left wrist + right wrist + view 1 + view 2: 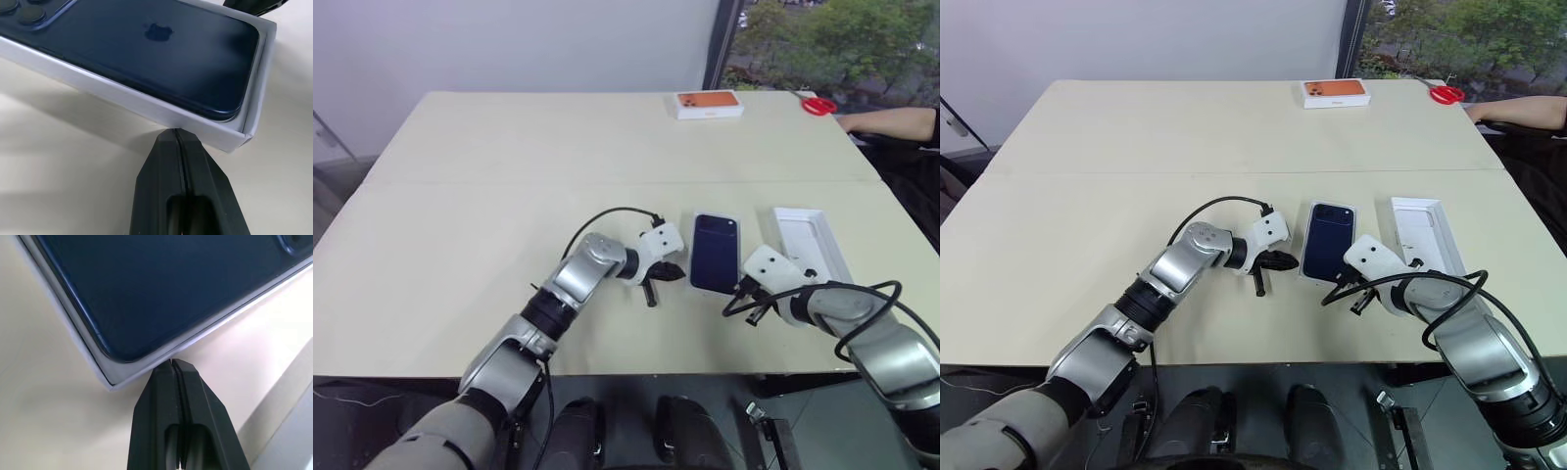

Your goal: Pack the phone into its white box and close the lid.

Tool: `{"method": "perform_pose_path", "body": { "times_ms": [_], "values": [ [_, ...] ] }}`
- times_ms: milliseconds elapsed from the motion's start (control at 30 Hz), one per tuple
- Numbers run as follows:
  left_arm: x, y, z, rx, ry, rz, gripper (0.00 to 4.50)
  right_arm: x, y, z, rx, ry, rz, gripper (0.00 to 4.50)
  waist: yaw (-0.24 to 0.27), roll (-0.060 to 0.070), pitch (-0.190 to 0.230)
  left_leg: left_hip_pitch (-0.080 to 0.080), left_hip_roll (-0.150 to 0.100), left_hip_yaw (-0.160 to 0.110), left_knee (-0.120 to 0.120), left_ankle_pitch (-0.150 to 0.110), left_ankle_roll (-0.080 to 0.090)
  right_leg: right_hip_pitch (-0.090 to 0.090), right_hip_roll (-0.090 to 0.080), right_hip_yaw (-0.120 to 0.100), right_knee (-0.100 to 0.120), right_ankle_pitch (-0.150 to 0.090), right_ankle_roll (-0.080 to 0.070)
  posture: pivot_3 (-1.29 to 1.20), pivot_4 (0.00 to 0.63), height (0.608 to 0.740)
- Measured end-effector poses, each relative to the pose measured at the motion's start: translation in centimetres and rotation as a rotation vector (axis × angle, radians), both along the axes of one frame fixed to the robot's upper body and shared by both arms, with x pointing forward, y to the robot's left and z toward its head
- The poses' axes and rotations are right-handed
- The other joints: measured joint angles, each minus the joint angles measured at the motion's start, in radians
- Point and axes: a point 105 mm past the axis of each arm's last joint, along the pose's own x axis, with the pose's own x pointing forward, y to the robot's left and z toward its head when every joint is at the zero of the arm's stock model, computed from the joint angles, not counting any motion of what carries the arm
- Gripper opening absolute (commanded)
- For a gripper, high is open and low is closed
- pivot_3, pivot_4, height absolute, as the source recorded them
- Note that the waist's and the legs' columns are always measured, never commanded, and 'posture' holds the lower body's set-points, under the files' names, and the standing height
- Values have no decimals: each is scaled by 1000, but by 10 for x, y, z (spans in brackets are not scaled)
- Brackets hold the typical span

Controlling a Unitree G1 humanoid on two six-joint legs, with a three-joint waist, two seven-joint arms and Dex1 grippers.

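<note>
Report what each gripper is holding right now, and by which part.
Nothing is held. The left gripper and the right gripper are both shut on nothing, their tips at opposite sides of the white box, where the phone lies.

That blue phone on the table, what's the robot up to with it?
It is packing the phone, which already lies back up in the white box. Both grippers, left and right, are shut, fingertips against the box's sides. The lid lies beside it, not yet on.
</note>
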Motion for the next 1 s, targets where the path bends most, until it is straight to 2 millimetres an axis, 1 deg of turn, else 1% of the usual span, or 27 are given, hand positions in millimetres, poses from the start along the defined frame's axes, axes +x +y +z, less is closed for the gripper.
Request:
{"method": "perform_pose_path", "body": {
  "times_ms": [233, 333, 500, 700, 1000],
  "values": [
    [-14, 1, -2, 13, 34, -101, 25, -1, -2, -1, -4, 0, -8, 0, 0, 0, 0, 0, 0, 0, 0, 0, 0, 0, 0, 0, 0, 0, 0, 0, 150, 740],
    [-28, 6, -5, 18, 69, -179, 25, -8, 1, -1, -13, 12, 35, 0, 0, 0, 0, 0, 0, 0, 0, 0, 1, 0, 0, 0, 0, 0, 0, 0, 150, 740],
    [-31, 12, -4, 38, 87, -196, 25, -14, 6, -3, -5, 29, 78, 0, 0, 0, 0, 0, 0, 0, 0, 0, 1, 0, 0, 0, 0, 0, 0, 0, 150, 740],
    [-32, 15, -4, 46, 104, -195, 25, -15, 8, -3, 0, 37, 96, 0, 0, 0, 0, 0, 0, 0, 0, 0, 1, 0, 0, 0, 0, 0, 0, 0, 150, 740],
    [-37, 12, -6, 36, 118, -203, 25, -17, 5, -2, -15, 49, 106, 0, 1, 0, 0, 0, 0, 0, 0, 0, 1, 0, 0, 0, 0, 0, 0, 0, 150, 740]
  ]
}}
